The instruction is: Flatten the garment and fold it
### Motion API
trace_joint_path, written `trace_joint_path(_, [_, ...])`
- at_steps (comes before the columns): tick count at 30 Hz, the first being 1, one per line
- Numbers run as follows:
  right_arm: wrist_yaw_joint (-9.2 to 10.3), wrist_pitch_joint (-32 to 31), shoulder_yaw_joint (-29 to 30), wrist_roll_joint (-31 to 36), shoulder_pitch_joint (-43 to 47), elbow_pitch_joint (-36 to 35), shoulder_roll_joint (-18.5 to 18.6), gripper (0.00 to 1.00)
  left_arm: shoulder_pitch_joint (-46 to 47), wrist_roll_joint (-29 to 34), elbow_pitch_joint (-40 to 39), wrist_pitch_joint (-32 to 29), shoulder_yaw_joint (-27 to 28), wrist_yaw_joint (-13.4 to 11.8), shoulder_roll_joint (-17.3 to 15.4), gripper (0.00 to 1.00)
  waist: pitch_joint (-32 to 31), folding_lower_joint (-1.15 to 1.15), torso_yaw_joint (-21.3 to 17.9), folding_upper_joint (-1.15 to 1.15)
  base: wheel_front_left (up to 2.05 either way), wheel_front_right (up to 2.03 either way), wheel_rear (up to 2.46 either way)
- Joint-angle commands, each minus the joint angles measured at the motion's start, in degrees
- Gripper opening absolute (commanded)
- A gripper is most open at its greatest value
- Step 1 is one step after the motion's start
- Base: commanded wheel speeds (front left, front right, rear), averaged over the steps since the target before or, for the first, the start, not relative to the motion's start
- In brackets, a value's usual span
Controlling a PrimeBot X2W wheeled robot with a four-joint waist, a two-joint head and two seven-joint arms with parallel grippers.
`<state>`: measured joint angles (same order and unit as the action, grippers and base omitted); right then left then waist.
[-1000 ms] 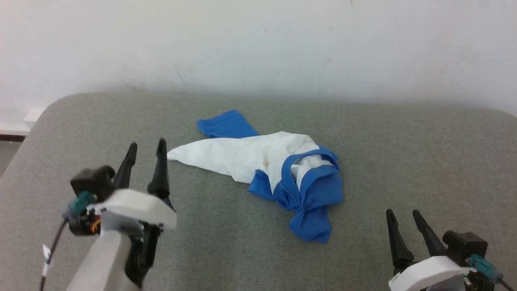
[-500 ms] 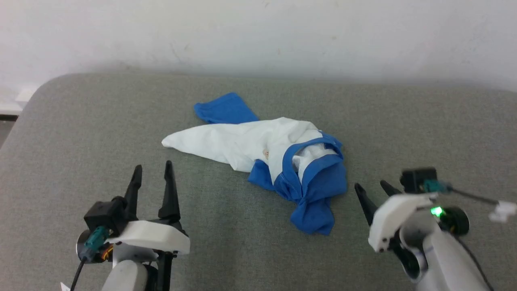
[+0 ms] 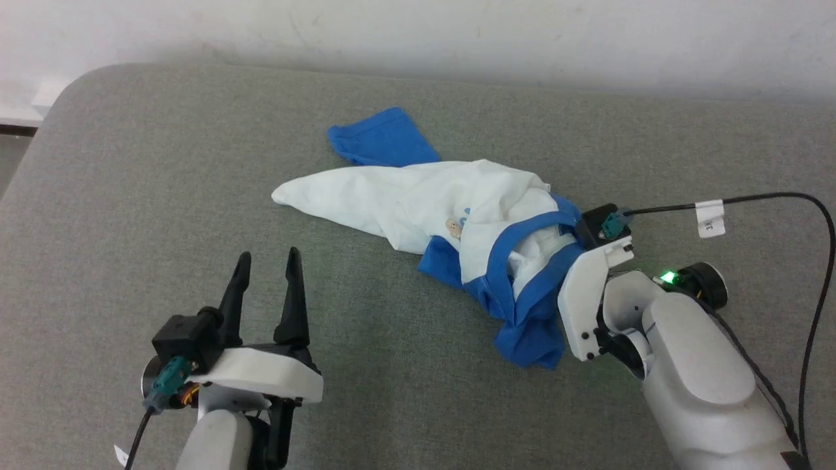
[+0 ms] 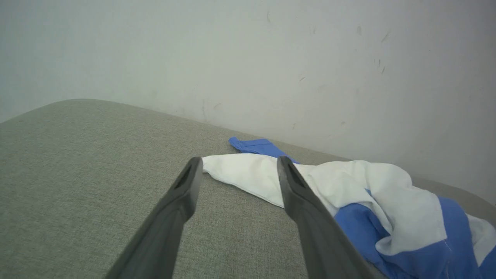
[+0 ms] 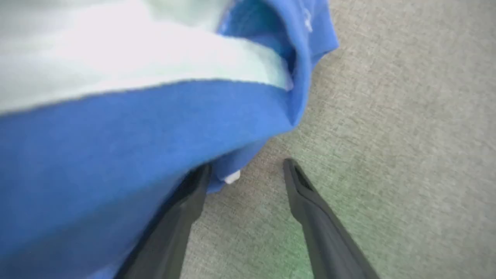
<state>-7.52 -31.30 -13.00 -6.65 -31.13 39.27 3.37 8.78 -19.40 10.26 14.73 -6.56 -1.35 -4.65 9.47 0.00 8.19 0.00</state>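
Right jaws half under garment

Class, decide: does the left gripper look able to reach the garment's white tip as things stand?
Probably yes: the left gripper stands open, aimed toward the garment, and just grey upholstery lies between it and the white tip.

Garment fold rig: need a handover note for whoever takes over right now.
Garment: crumpled in a heap in the middle of the gray surface, with blue fabric sticking out on the far side.
Left gripper: open, empty, short of the white end.
Right gripper: open, at the near blue edge, nothing clamped.
Done: nothing flattened.
Left: grab, spread flat, fold.
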Motion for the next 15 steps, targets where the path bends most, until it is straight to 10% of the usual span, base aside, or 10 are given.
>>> trace_joint_path(1, [0.03,-0.9,-0.9,-0.4,0.9,1.5,-0.5,0.94,0.9,0.8,0.3,0.3,0.4,0.4,0.3,1.0,0.6,0.0,0.4,0.0,0.0,0.0,0.0])
trace_joint_path(2, [0.03,-1.0,-1.5,-0.8,0.8,1.7,-0.5,0.38,1.0,1.0,0.5,0.3,0.7,0.6,0.4,1.0,0.7,0.0,0.3,0.0,0.0,0.0,0.0])
trace_joint_path(3, [0.03,-0.7,-2.0,-1.2,0.7,1.7,-0.5,0.05,1.1,1.2,0.6,0.3,0.9,0.8,0.6,1.0,0.7,0.0,0.2,0.0,0.0,0.0,0.0])
trace_joint_path(15, [0.03,12.5,10.4,-2.5,5.1,-7.8,2.0,0.0,-0.5,2.6,2.0,0.3,3.6,2.0,1.5,1.0,-3.5,0.0,-4.1,0.0,0.0,0.0,0.0])
